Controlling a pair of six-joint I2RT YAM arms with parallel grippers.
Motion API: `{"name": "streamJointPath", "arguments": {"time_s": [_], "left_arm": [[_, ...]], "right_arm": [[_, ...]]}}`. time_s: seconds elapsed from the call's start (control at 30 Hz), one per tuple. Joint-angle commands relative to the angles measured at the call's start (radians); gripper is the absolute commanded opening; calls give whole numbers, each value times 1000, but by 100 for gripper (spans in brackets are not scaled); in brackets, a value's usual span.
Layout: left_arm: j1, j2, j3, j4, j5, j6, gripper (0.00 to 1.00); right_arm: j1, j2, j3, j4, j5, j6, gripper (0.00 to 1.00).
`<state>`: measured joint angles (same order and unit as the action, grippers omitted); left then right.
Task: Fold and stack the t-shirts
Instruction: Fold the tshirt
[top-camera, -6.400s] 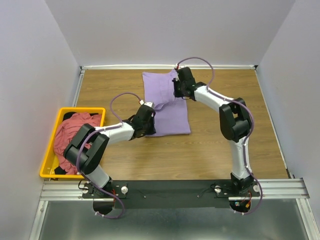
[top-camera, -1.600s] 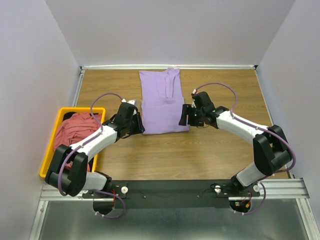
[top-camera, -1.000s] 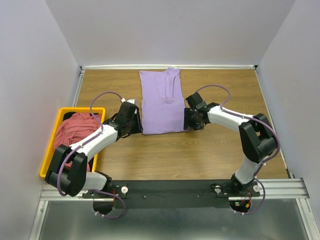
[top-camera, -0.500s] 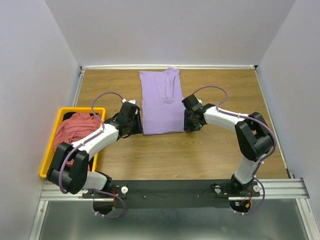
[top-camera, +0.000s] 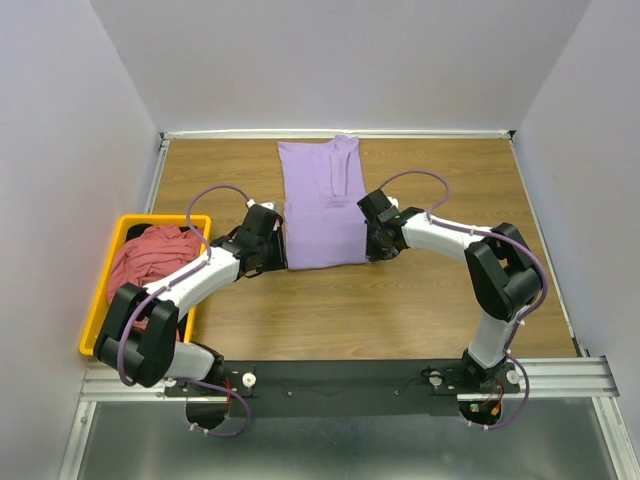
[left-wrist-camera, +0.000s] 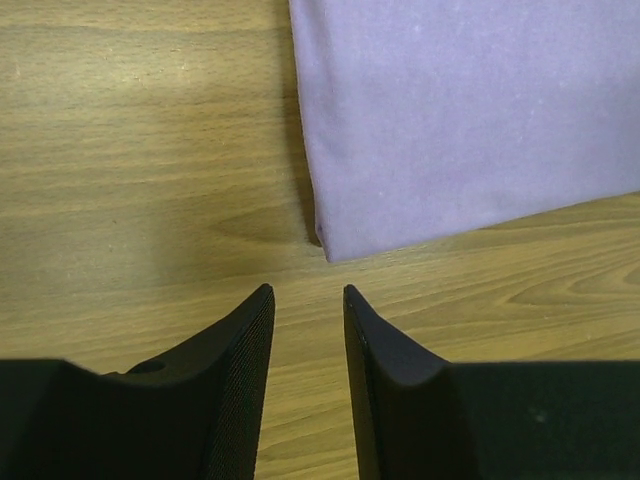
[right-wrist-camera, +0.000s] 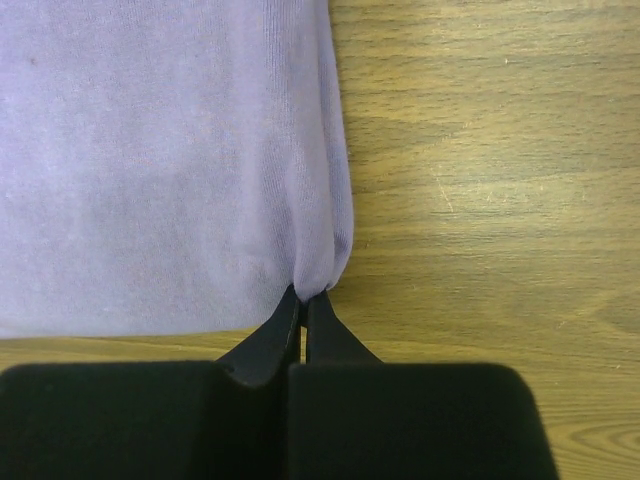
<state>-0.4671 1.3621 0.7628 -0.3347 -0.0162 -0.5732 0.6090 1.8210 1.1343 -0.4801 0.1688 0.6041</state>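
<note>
Top external: we saw a wooden table (top-camera: 430, 300) between pale walls. The lavender t-shirt (top-camera: 322, 205) lay flat toward its far edge, and a yellow bin (top-camera: 165, 218) at the left edge held a red-pink t-shirt (top-camera: 150, 255). Both arms reached low and inward, with the left gripper (top-camera: 272, 240) and right gripper (top-camera: 372, 245) at the shirt's near corners.

Left wrist: its fingers (left-wrist-camera: 235, 340) stood apart over bare wood, just short of the near-left corner.

Right wrist: its fingers (right-wrist-camera: 330, 340) were pinched together on the near-right corner's cloth.

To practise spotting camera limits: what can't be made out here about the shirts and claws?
- Top view: what lies in the yellow bin under the red-pink shirt.
- Right wrist view: cloth layers pinched, hidden inside the shut right claw.
- Left wrist view: lavender shirt cut off by frame edges.
</note>
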Motion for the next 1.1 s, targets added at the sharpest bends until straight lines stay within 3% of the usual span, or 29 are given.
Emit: {"name": "streamJointPath", "arguments": {"time_s": [0.0, 0.53, 1.07], "left_arm": [[-10, 17, 26, -15, -31, -36, 43], [-90, 186, 139, -90, -108, -136, 49], [-114, 305, 208, -130, -188, -166, 49]], "right_arm": [[6, 69, -51, -58, 40, -18, 1], [23, 23, -57, -55, -41, -101, 1], [23, -12, -97, -37, -64, -147, 1]]}}
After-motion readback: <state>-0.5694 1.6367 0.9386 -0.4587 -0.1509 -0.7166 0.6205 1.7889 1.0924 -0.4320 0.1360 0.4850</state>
